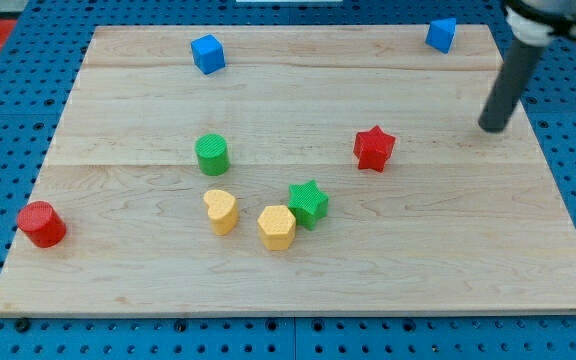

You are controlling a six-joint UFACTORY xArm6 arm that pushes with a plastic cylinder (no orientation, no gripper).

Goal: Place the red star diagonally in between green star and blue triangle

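The red star point(374, 148) lies right of the board's middle. The green star point(309, 203) lies below and to its left, touching a yellow hexagon point(277, 227). The blue triangle point(441, 34) sits at the board's top right edge. My tip point(491, 127) is in motion just over the board to the right of the red star and slightly above it, well apart from it, below the blue triangle.
A blue cube point(207, 53) sits at the top left. A green cylinder point(212, 154) and a yellow heart point(221, 211) lie left of the middle. A red cylinder point(41, 223) stands near the left edge. The wooden board point(468, 260) rests on blue pegboard.
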